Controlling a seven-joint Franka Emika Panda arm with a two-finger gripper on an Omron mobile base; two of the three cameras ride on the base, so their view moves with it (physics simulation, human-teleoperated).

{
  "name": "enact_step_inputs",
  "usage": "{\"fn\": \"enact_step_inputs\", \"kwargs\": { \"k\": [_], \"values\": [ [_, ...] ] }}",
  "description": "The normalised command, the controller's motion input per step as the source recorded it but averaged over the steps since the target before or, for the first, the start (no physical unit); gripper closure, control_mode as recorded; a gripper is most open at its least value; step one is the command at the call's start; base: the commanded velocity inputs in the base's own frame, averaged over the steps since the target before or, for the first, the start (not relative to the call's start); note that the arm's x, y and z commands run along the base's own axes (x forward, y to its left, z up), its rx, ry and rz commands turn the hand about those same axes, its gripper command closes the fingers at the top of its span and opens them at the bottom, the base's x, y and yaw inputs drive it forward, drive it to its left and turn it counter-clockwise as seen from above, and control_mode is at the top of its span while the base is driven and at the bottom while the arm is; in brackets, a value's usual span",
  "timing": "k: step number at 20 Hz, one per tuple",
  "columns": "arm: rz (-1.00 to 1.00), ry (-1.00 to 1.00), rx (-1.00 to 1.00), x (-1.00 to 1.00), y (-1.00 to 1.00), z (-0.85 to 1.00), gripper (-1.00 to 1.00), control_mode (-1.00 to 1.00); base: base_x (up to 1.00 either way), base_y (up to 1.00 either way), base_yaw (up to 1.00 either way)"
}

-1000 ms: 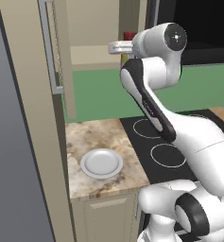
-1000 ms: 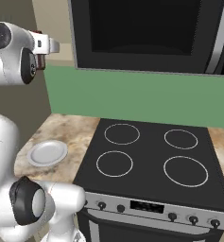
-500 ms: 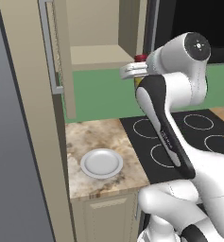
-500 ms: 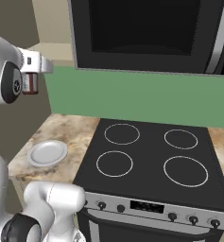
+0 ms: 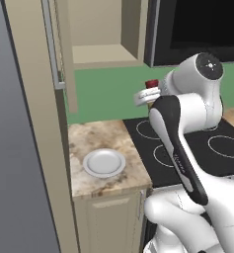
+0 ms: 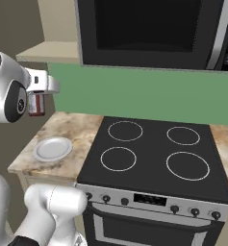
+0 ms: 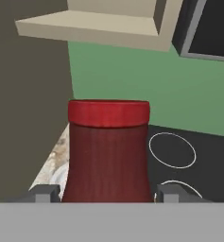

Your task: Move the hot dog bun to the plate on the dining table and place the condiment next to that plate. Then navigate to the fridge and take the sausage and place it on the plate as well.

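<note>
A: Where is the condiment right now?

B: The small dark red condiment bottle (image 7: 107,151) with its red cap is up in the air, held by the two-finger gripper (image 7: 104,193). In the hand view a grey fingertip (image 7: 43,192) sits tight against each side of its lower body, so the pincer is closed on the bottle, fairly wide because the bottle is broad.

A: And where in the room?

B: Above the marbled beige counter (image 5: 91,141), at about the height of the arm's shoulder, near the black four-ring stove top (image 6: 154,156). From the right base view the bottle (image 6: 36,103) hangs to the left of the green back wall (image 6: 134,93), over a small plain white plate (image 6: 53,148).

A: Is that white plate the target?

B: I judge not; the task wants the plate on the dining table, so this is a carrying step.

A: How should it be carried well?

B: Keep the bottle upright, keep the grip steady, and swing clear of the cream cabinet shelf (image 5: 103,54) and the dark microwave (image 6: 149,31) while turning away.
</note>
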Motion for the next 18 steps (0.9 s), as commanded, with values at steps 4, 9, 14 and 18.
{"fn": "enact_step_inputs", "kwargs": {
  "k": [4,9,14,18],
  "values": [
    [0.0,0.0,0.0,0.0,0.0,0.0,1.0,1.0,-1.0,-0.13,0.0],
    [0.0,0.0,0.0,0.0,0.0,0.0,1.0,1.0,-1.0,0.0,0.39],
    [0.0,0.0,0.0,0.0,0.0,0.0,1.0,1.0,-0.76,0.03,0.77],
    [0.0,0.0,0.0,0.0,0.0,0.0,1.0,1.0,-0.33,0.23,0.84]
  ]
}}
